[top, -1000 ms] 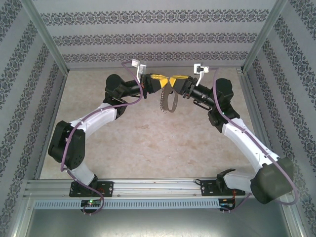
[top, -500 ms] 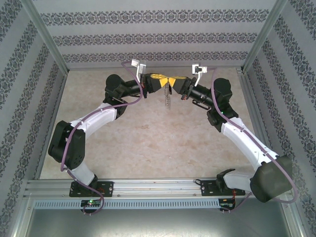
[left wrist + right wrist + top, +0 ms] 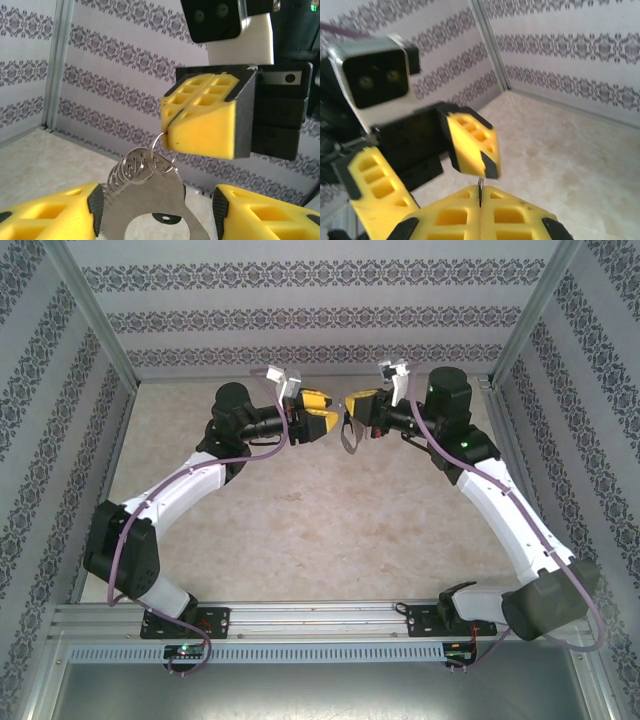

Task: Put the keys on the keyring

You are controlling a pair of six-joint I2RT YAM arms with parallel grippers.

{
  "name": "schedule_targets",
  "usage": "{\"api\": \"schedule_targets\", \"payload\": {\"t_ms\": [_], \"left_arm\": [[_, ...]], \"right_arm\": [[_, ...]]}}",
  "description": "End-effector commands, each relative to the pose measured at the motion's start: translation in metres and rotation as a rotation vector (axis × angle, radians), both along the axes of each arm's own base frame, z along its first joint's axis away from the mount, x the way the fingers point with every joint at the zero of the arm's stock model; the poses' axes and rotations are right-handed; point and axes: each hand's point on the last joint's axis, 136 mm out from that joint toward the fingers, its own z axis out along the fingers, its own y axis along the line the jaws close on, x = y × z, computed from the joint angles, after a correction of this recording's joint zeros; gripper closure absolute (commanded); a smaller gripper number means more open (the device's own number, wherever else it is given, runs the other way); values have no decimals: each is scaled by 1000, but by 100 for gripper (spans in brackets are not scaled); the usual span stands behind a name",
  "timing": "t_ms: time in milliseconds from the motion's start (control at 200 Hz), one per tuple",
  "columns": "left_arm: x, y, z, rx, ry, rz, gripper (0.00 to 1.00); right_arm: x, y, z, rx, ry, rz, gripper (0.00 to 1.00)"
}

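The keyring (image 3: 145, 192), a flat grey metal plate with a row of small rings (image 3: 131, 167) along its edge, hangs in the air at the back of the table (image 3: 300, 530). My right gripper (image 3: 353, 408) is shut on one small ring (image 3: 156, 144), whose edge shows between its pads (image 3: 480, 186). My left gripper (image 3: 157, 212) stands open just short of the plate, with a clear gap on the right side. A small dark piece with a hole (image 3: 167, 218) sits at the slot's top. I cannot tell whether it is the keys.
Patterned walls (image 3: 320, 315) and metal posts (image 3: 520, 325) close in the table at the back and both sides. Both arms reach toward the back middle, their wrists almost meeting.
My left gripper has opened and let go of the keyring. My right gripper has shut on one ring, so the keyring now hangs from it. Both wrists have shifted and turned a little.
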Motion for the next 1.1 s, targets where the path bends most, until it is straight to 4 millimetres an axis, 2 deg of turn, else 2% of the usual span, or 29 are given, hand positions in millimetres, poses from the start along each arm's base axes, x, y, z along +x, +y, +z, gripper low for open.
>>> {"api": "schedule_targets", "payload": {"t_ms": [0,200,405,540,779,994,1094], "left_arm": [[-1,6,-5,99,-45,19,38],[-2,4,-23,194,-15,-10,37],[-2,1,-32,225,17,-51,41],[-5,-2,-32,215,31,-84,46],[-5,-6,-37,209,58,-113,46],[-8,-12,-31,172,56,-148,49],[-8,-13,-27,150,53,-157,56]], "right_arm": [[-6,-3,-27,-167,32,38,100],[-6,-1,-45,-318,53,49,100],[-13,7,-43,-313,43,89,100],[-14,9,-41,-297,41,98,100],[-18,11,-37,-274,30,114,100],[-25,14,-30,-240,14,145,100],[-25,14,-30,-237,14,144,100]]}}
